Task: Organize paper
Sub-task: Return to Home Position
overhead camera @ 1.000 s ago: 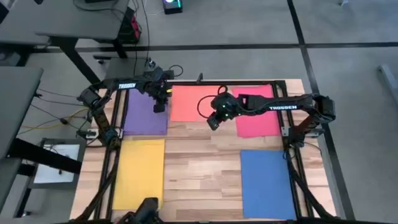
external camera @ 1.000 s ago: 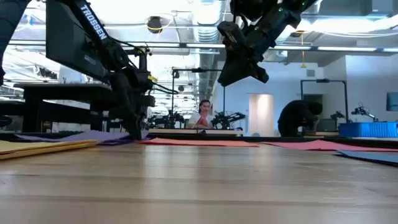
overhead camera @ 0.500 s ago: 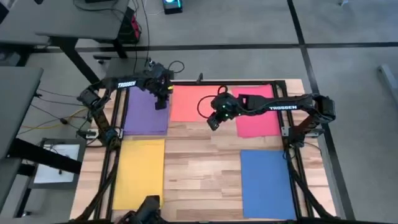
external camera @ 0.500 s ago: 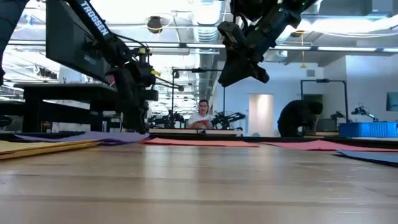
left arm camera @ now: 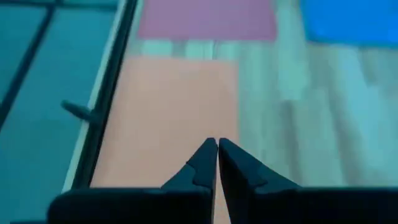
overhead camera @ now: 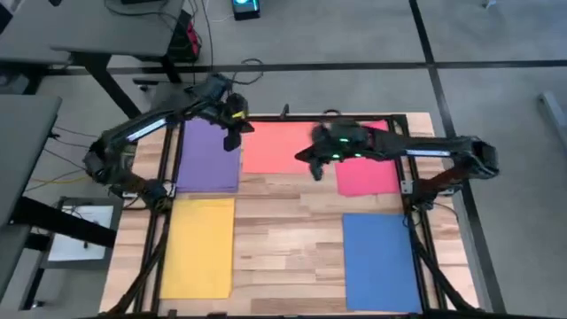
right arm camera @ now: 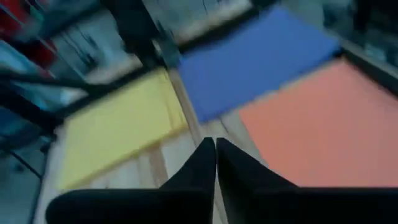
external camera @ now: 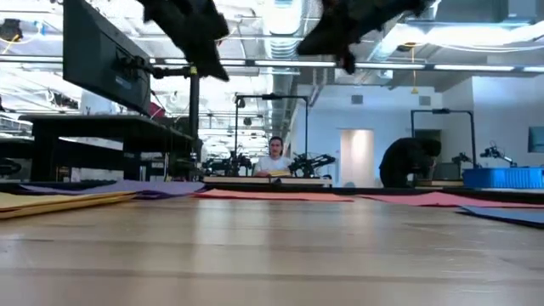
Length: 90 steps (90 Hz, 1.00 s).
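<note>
Five sheets of paper lie flat on the wooden table: purple (overhead camera: pixel 209 158) at the far left, salmon-orange (overhead camera: pixel 275 147) next to it, pink-red (overhead camera: pixel 367 168) at the far right, yellow (overhead camera: pixel 198 246) near left, blue (overhead camera: pixel 379 262) near right. My left gripper (overhead camera: pixel 232 140) hangs shut high above the purple sheet's right edge; in the low view it (external camera: pixel 219 72) is well clear of the table. My right gripper (overhead camera: pixel 316 170), also shut, hangs high (external camera: pixel 346 61) over the salmon-orange sheet's right edge. Neither holds anything.
A dark metal frame (overhead camera: pixel 404 190) runs along the table's left, right and far sides. Bare wood (overhead camera: pixel 288 239) lies between the yellow and blue sheets. In the room beyond the table are desks and people (external camera: pixel 274 157).
Both grippers have risen. My left gripper stood low on the purple sheet near its right edge; it has lifted well clear and shifted a little toward the far edge. My right gripper has climbed and moved slightly toward the table's right. The sheets lie as before.
</note>
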### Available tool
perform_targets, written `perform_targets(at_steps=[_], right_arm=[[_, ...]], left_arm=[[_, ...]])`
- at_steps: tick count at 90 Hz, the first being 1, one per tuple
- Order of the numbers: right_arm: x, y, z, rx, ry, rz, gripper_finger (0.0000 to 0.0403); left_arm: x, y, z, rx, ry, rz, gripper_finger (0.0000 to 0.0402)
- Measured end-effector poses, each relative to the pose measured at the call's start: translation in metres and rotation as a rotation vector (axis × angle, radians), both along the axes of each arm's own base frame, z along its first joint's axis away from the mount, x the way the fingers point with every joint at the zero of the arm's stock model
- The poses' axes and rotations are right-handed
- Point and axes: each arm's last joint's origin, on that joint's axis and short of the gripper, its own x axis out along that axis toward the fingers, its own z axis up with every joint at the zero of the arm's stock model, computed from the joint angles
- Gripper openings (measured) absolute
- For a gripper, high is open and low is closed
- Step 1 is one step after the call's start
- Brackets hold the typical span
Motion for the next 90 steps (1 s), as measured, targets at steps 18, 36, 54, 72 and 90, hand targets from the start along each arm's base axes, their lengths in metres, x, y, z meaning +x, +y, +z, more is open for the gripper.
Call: perform_targets(at_steps=[18,36,54,72,90], right_arm=[[-0.074,0.023,-0.041,0.131,-0.198,-0.029,0.0],[-0.114,0.037,-0.072,0.376,-0.211,-0.066,0.0002],[-0.133,0.055,-0.082,0.118,-0.314,0.12,0.0002],[-0.152,0.065,-0.111,0.05,-0.374,0.181,0.0002],[-0.165,0.068,-0.135,0.037,-0.4,0.15,0.0002]], left_arm=[[-0.037,-0.043,0.011,-0.095,-0.126,0.06,0.0001],[-0.059,-0.065,0.018,-0.164,-0.174,0.104,0.0001],[-0.063,-0.077,0.025,-0.279,-0.229,0.144,0.0001],[-0.055,-0.103,0.026,-0.307,-0.203,0.004,0.0001],[-0.047,-0.123,0.027,-0.356,-0.202,-0.084,0.0001]])
